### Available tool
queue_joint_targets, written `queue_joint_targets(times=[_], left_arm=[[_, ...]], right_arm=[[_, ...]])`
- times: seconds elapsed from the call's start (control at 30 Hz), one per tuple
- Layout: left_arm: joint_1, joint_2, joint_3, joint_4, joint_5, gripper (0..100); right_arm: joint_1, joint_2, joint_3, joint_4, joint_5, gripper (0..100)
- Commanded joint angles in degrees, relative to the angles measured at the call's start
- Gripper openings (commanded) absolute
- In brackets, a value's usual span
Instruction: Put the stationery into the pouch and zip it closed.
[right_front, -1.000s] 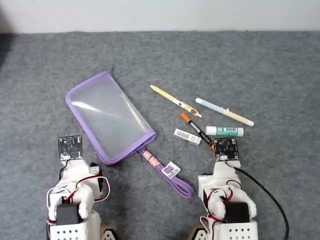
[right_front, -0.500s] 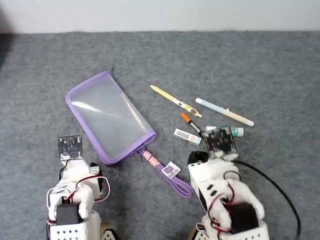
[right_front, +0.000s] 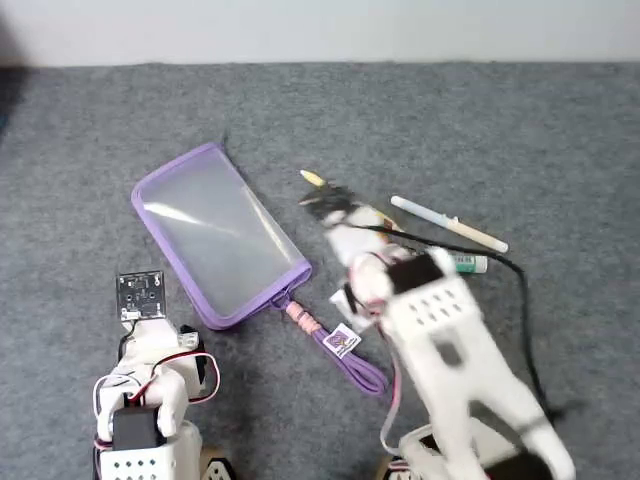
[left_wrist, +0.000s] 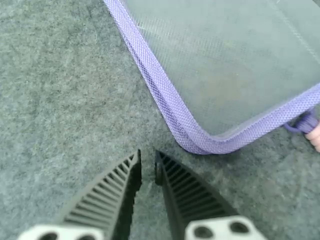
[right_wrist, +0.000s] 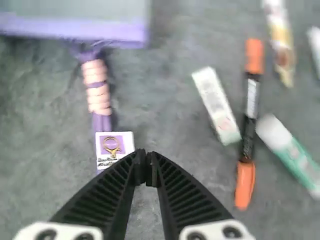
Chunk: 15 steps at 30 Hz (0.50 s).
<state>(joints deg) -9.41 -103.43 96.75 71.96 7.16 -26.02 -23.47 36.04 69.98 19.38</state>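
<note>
Arms | right tool (right_wrist: 146, 161) closed, extended over strap (right_wrist: 96, 87) | left tool (left_wrist: 148, 162) ajar, folded

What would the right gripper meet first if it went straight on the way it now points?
Most likely the bare table top between the small white tag on the purple strap and the eraser, just ahead of the right gripper; how high it hangs is unclear.

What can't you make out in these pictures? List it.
- High view: the right arm covers the orange pen and eraser, plus part of the yellow pen and glue stick.
- Left wrist view: the pouch runs off the edges; zip state unclear.
- Right wrist view: the yellow pen is blurred and cut off.
</note>
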Motion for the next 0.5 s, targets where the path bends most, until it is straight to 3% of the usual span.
queue_joint_targets(times=[0.0, 0.1, 0.3, 0.47], left_arm=[[-0.09, -0.79, -0.31, 0.09, 0.53, 5], [-0.09, -0.79, -0.31, 0.09, 0.53, 5], [-0.09, -0.79, -0.31, 0.09, 0.53, 5], [-0.09, -0.79, -0.31, 0.09, 0.53, 5]], right_arm=[[-4.00, 8.84, -7.65, -0.66, 2.90, 1.2], [-7.34, 15.78, -11.25, -0.66, 2.90, 3.9], [-10.68, 26.68, -18.11, -0.66, 2.90, 19.0], [-12.44, 32.31, -24.35, -0.57, 2.90, 18.8]])
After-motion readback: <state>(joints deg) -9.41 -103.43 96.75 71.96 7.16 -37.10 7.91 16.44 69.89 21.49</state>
